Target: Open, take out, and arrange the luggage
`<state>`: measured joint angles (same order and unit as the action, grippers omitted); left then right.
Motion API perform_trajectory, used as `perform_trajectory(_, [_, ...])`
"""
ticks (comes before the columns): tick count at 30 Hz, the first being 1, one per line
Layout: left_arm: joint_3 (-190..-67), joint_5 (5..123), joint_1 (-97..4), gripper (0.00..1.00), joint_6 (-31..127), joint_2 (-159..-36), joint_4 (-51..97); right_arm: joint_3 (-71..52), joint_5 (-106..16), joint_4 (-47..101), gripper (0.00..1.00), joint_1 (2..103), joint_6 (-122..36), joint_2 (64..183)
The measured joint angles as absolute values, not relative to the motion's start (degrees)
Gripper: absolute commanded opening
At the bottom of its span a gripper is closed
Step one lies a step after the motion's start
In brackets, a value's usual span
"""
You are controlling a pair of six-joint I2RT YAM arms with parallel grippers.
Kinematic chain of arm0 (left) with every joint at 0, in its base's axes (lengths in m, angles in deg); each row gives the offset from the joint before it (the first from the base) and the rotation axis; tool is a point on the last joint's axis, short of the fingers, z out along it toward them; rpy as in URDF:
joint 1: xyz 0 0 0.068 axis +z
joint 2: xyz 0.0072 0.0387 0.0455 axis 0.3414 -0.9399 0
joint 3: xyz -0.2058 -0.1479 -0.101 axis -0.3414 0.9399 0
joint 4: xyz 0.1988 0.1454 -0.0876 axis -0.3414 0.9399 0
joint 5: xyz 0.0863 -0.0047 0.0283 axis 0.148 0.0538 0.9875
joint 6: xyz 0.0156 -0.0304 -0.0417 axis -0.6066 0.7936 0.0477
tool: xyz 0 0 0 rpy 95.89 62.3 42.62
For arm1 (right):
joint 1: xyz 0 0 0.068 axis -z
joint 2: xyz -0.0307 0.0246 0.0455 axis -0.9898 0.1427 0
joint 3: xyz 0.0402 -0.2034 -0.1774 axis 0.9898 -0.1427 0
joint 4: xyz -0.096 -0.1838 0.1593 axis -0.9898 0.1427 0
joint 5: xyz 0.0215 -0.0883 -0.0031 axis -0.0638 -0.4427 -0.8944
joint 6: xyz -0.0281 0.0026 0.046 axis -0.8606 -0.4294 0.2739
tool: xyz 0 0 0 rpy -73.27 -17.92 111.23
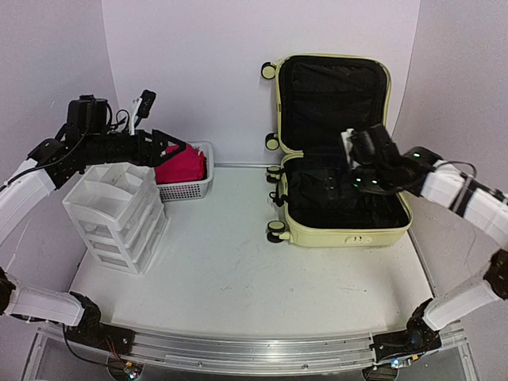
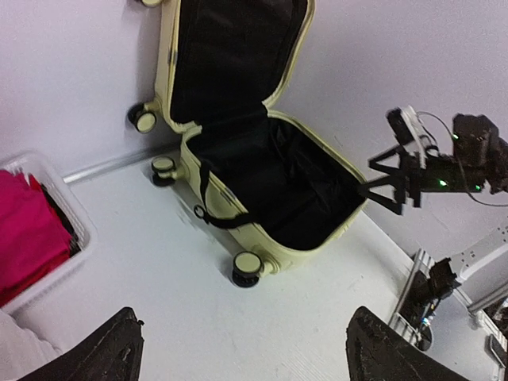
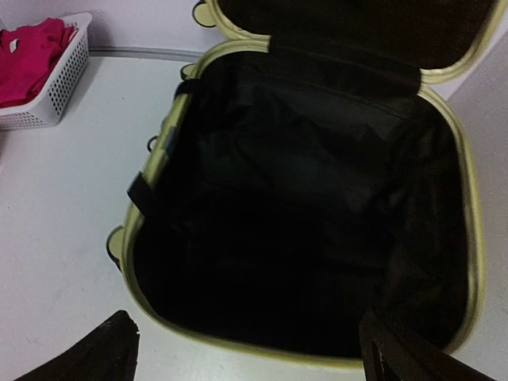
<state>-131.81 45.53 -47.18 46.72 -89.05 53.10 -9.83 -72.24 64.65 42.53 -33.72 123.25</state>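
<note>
While the luggage point(image 1: 341, 236) lies open on the tabletop point(image 1: 238, 278), the right gripper point(image 3: 246, 349) hovers over it, fingers wide; left of the luggage, the left gripper point(image 1: 176, 148) hangs wide-fingered near a white basket point(image 1: 190, 190).

no legible txt, labels, brands or nos. anywhere

luggage point(image 1: 349, 236): shell pale yellow, plain. lining point(image 1: 333, 87) flat black, no print. wheels point(image 1: 277, 229) black with cream faces. strap point(image 2: 208, 198) on the luggage rim is black. left of the luggage in the top view: basket point(image 1: 189, 191) white, open mesh pattern; cloth point(image 1: 181, 165) in it magenta-red, plain. further left of the luggage: drawer organiser point(image 1: 119, 210) white. table point(image 1: 238, 278) under the luggage white. left gripper point(image 2: 246, 353) and right gripper point(image 3: 250, 349) black; green lights point(image 1: 356, 184) glow over the luggage.
</note>
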Motion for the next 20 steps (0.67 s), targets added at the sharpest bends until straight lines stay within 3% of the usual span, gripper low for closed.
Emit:
perform_trajectory(5, [-131.76, 52.15, -47.18, 0.95, 43.86, -84.15, 48.94, -17.61, -76.04, 72.36, 0.98, 46.07, -35.27, 102.66])
perform_trajectory(11, [-128.33, 64.2, -47.18, 0.98, 42.0, -70.1, 44.29, -21.98, -78.84, 77.81, 0.98, 47.36, -36.91, 82.94])
perform_trajectory(20, [-126.38, 71.34, -47.18, 0.98, 42.16, -61.66, 40.42, -22.55, -76.92, 80.98, 0.98, 47.36, -38.2, 75.53])
